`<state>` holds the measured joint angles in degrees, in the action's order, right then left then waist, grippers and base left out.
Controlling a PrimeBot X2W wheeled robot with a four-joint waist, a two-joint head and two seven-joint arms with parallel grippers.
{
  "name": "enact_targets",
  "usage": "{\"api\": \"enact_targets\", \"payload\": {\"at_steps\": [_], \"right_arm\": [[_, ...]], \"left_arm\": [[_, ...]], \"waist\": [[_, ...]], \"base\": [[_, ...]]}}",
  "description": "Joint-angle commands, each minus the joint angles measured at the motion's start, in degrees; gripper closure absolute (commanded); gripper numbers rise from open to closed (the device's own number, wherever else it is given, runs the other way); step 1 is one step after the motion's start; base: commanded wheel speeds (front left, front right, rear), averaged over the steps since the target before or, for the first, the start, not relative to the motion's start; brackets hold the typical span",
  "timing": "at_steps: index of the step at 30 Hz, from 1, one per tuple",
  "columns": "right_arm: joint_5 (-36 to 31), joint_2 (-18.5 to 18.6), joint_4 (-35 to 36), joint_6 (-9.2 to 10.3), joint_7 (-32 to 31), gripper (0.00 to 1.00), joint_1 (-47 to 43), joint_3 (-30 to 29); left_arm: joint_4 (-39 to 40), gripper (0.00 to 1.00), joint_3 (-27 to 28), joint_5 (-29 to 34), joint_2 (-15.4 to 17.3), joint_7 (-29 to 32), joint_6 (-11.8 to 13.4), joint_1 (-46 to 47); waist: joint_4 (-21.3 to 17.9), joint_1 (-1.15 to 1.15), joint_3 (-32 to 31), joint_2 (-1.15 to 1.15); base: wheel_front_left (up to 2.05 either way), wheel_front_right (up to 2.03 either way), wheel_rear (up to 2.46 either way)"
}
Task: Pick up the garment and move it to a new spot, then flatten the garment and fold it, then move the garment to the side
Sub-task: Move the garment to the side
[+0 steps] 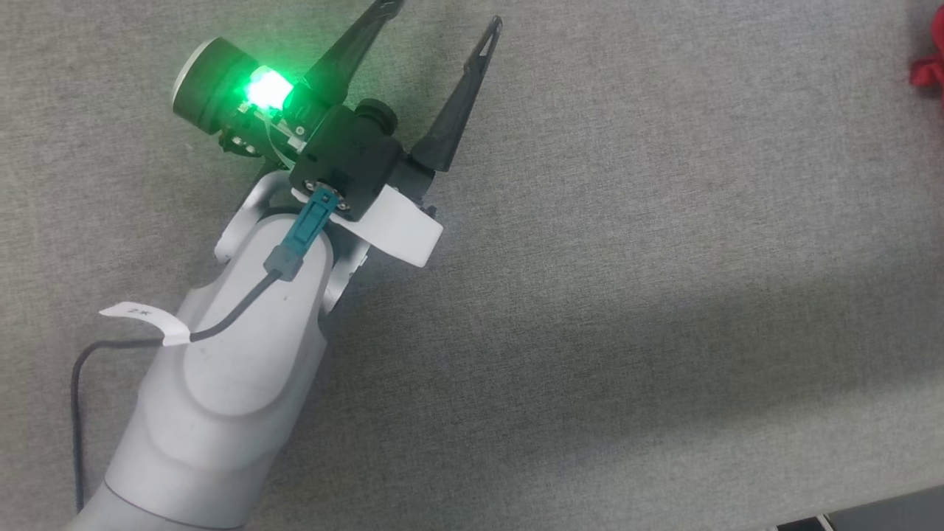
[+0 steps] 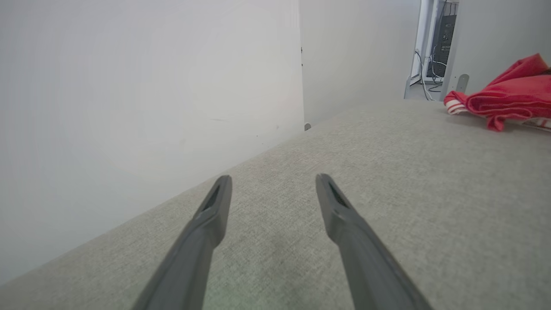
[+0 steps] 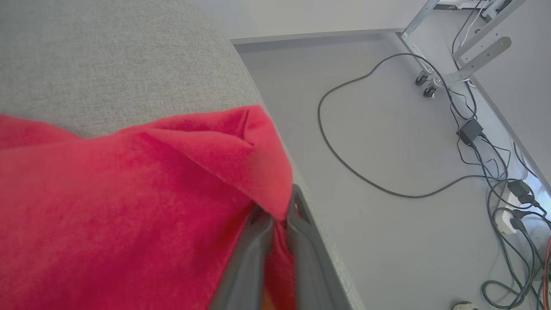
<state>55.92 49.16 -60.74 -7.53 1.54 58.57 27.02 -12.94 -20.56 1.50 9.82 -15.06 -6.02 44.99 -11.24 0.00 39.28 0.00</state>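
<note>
One red garment (image 2: pixel 503 97), bunched in folds with red-and-white striped trim at one end, lies at the far right of the grey desk (image 1: pixel 664 295), well apart from the left end effector (image 1: pixel 442 15). Left arm: pale forearm (image 1: pixel 221 383) slanting up from the lower left of the head view, fingers (image 1: pixel 457 110) spread wide and empty. Right end effector (image 3: pixel 279 209): fingers (image 3: pixel 254 249) closed tight on a fold of the garment at the desk edge, above a floor (image 3: pixel 387 142) with cables (image 3: pixel 319 114). The head view crops the garment to a red scrap; cloth covers the right finger ends.
</note>
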Motion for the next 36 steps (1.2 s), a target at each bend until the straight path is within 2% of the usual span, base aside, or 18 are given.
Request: {"api": "enact_targets", "payload": {"at_steps": [1, 2, 3, 13, 20, 24, 28, 36], "right_arm": [[0.4, -0.1, -0.5, 0.09, 0.6, 0.8, 1.1, 0.5], [0.4, -0.1, -1.0, 0.09, 1.0, 0.51, 1.3, 0.9], [0.5, -0.1, -1.5, 0.09, 1.4, 0.0, 1.5, 1.2], [1.1, 0.5, 0.1, 0.09, 6.2, 0.0, -0.8, 5.1], [-0.2, -0.8, 6.1, 0.09, 12.1, 0.0, -7.9, 11.1], [-1.8, -2.7, 9.5, 0.09, 13.6, 0.0, -12.3, 12.9], [-4.7, -5.2, 14.3, 0.09, 13.6, 0.0, -17.0, 10.7], [-11.9, -12.1, 23.3, 0.09, 13.7, 0.0, -30.0, 1.6]], "left_arm": [[-0.7, 0.0, -0.1, -0.3, 0.2, -0.1, 0.5, 0.3], [-0.4, 0.0, -0.1, -0.5, 0.0, -0.1, 0.7, 0.3], [0.0, 0.0, -0.2, -0.4, 0.0, -0.1, 0.9, 0.3], [0.5, 0.0, 1.4, -3.2, 0.1, -0.1, 2.7, -4.9], [1.2, 0.0, 6.1, -6.9, -0.5, -0.1, 4.2, -15.6], [1.4, 0.0, 9.8, -8.7, -1.6, -0.1, 4.0, -23.2], [1.0, 0.0, 13.5, -10.1, -2.7, -0.1, 3.0, -30.1], [0.5, 0.0, 20.5, -10.6, -4.8, -0.1, 0.9, -40.1]], "waist": [[0.2, 0.0, -0.3, 0.0], [0.4, 0.0, -0.5, 0.0], [0.5, 0.0, -0.7, 0.0], [2.5, 0.0, -6.3, 0.0], [6.1, 0.0, -15.3, 0.0], [8.4, 0.0, -20.5, 0.0], [10.7, 0.0, -25.1, 0.0], [14.3, 0.0, -33.1, 0.0]], "base": [[0.0, 0.0, 0.0], [0.0, 0.0, 0.0], [0.0, 0.0, 0.0], [0.0, 0.0, 0.0], [0.0, 0.0, 0.0], [0.0, 0.0, 0.0], [0.0, 0.0, 0.0], [0.0, 0.0, 0.0]]}}
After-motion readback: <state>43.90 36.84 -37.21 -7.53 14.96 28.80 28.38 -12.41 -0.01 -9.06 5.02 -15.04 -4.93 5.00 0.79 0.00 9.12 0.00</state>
